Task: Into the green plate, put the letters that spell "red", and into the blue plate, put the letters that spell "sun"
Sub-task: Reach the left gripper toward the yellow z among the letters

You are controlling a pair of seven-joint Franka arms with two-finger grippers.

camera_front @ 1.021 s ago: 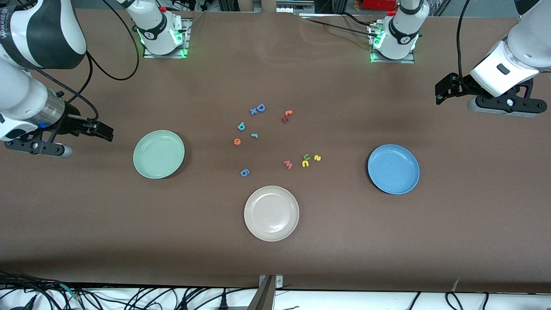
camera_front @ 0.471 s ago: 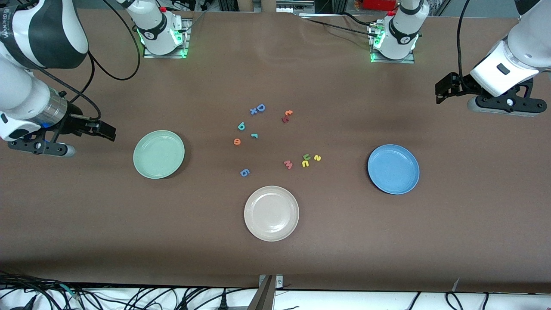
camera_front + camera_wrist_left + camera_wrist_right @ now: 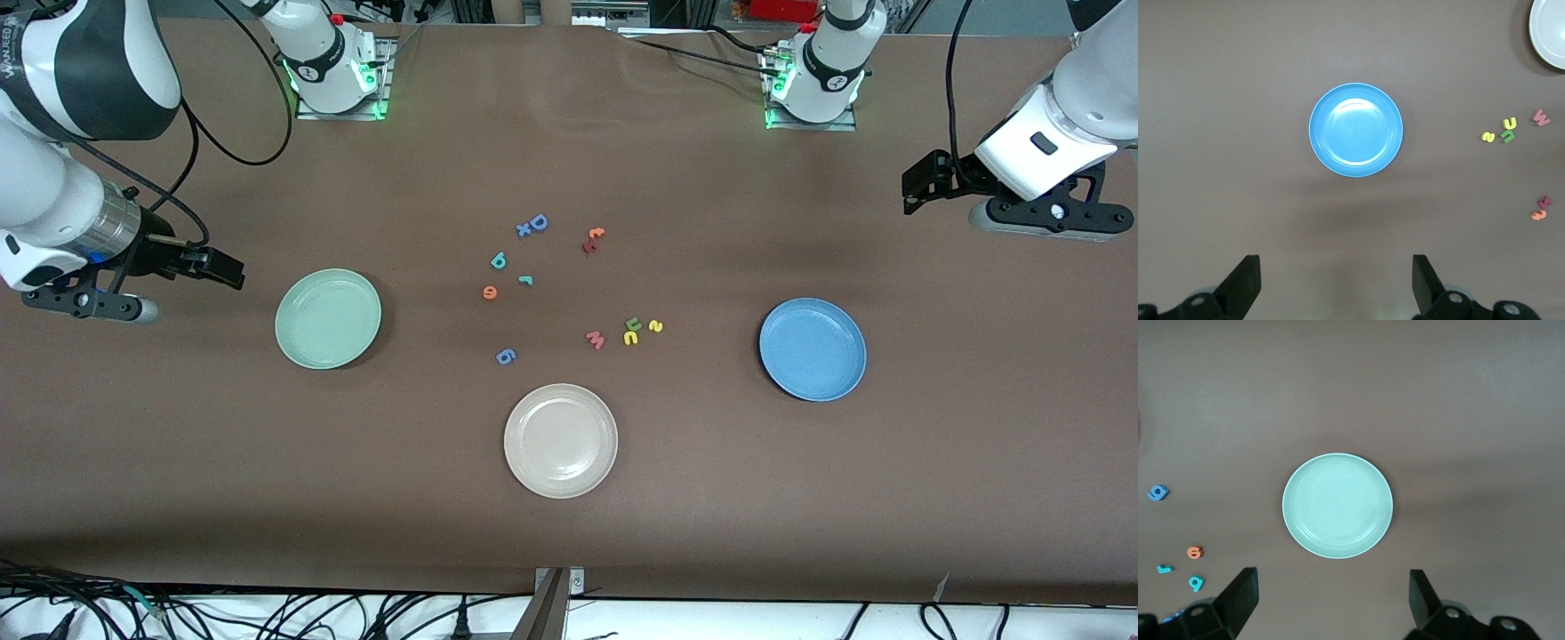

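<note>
Letters are lying loose mid-table in the front view: "red" letters [image 3: 502,277] beside the green plate [image 3: 328,318], "sun" letters [image 3: 640,329] toward the blue plate [image 3: 813,348]. I am holding my right gripper [image 3: 218,268] and left gripper [image 3: 916,187] over bare table at their own ends. Left wrist view: my fingers [image 3: 1245,287] are spreading wide, pinching nothing. Right wrist view: my fingers [image 3: 1241,597] are gaping likewise.
</note>
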